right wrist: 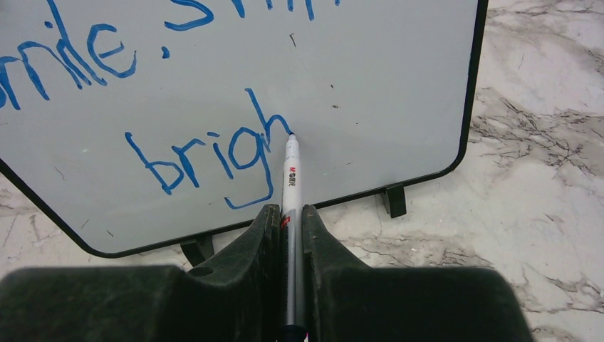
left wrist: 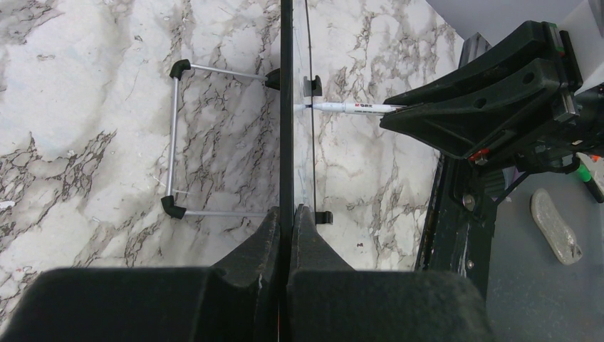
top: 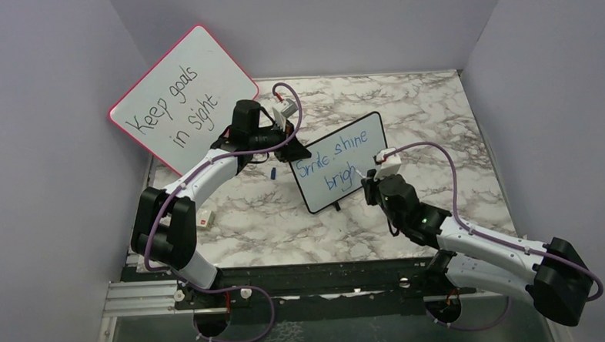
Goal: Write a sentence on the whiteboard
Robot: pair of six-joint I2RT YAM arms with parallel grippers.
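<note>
Blue handwritten marker text [right wrist: 206,157] runs in two lines across the small rectangular whiteboard with the thin black frame [right wrist: 384,85]: "Smile. shine" above and "brigh" below. The whiteboard [top: 319,192] stands tilted on its little feet on the grey-veined marble table [top: 286,222], well in front of the larger red-framed board [top: 184,99] that leans against the wall.

The left gripper [left wrist: 286,214] is clenched on the whiteboard's left edge, seen end-on from its wrist camera. The right gripper [right wrist: 288,214], low at the whiteboard's front, is closed tight around a slim white-and-grey marker pen [right wrist: 291,178]. The pen's tip touches the whiteboard at the shoulder of the "h".

By my reading the "h" is unfinished, so its arch has to come down to the baseline. After that a "t" and a full stop would close the sentence. Press lightly and straight into the whiteboard's face, because a hard push could rock it back on its feet or smear the stroke. Bring the arch down no lower than the foot of the "i", then lift clear before moving right. Bare surface lies between the tip and the whiteboard's right frame, so the "t" can sit at the same spacing as the other letters. The left grip should hold firm through every stroke.
</note>
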